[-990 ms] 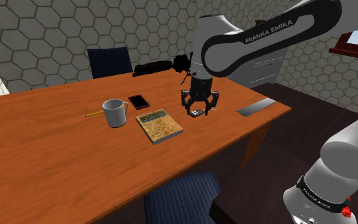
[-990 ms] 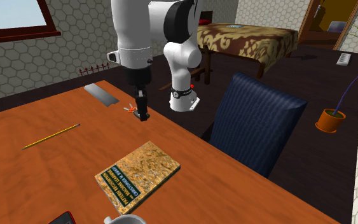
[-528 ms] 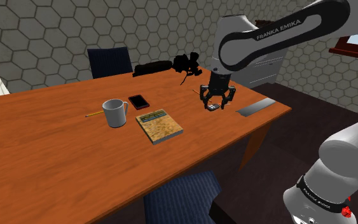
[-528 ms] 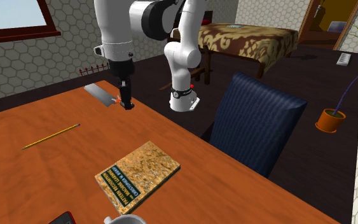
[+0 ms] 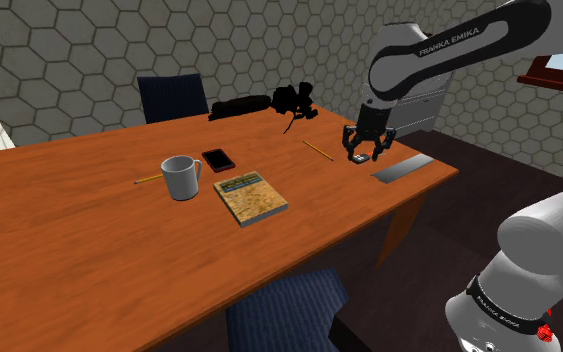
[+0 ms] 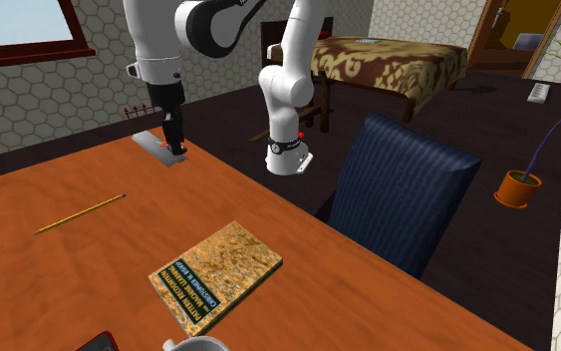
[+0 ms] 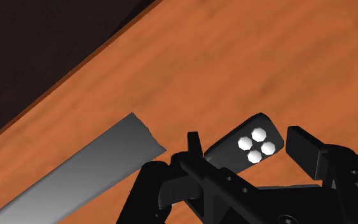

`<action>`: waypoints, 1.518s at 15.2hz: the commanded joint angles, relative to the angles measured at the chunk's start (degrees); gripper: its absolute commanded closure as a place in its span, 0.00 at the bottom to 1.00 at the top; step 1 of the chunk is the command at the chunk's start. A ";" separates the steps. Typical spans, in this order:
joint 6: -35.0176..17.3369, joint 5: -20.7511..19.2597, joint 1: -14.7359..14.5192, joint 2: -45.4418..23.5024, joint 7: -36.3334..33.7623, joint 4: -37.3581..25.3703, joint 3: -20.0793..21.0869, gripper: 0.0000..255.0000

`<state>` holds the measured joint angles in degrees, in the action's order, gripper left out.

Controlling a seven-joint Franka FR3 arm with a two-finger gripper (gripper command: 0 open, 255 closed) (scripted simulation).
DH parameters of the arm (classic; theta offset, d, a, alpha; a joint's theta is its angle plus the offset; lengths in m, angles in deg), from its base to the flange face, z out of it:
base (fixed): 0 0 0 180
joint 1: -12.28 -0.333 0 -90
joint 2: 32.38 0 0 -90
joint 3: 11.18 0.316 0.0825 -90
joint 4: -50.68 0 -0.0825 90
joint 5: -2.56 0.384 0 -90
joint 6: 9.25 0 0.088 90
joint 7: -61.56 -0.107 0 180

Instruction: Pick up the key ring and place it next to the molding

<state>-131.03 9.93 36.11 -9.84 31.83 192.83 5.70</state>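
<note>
1. Starting from the shoulder view's left, the mug (image 5: 181,178) and the book lie well apart from your work, but the thin pencil lies close beside the claw. You need not steer around the mug or the book.
2. Next comes your claw (image 5: 369,152), pointing straight down over the tabletop's right end. Its fingers are drawn in close around the key ring (image 5: 360,158), which, as far as I can judge, hangs just above the wood and does not rest on it.
3. Just right of the claw lies the molding (image 5: 402,167), a flat grey strip along the tabletop's edge. The claw is beside its near end, so I judge the step in hand to be the set-down, with little sideways travel left.
4. Lower straight down until the key ring meets bare wood beside the strip, not on top of it. In the wrist view the strip's ragged end sits just off the fingers, so stay on the wood side.
5. Mind the drop just past the strip. Release low, spread the fingers only once the key ring is down, then lift clear vertically.
6. In the wrist view the key ring shows as a small dark oblong tab with rounded corners and four white dots clustered at one end. In the second exterior view a reddish bit shows at the claw's tips. The key ring looks light and likely to slide, so open slowly.
</note>
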 commanded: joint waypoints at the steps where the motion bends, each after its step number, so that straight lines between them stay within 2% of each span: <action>1: -0.18 -0.83 1.34 0.01 3.07 0.39 -2.19 1.00; 2: -0.25 -1.39 2.17 -0.22 4.78 0.30 -3.45 1.00; 16: -12.69 -1.84 2.40 -6.60 4.13 6.42 -2.28 1.00; 23: -12.69 -1.84 2.41 -6.60 4.13 6.42 -2.28 1.00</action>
<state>-143.70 8.09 38.50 -16.41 35.96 199.24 3.43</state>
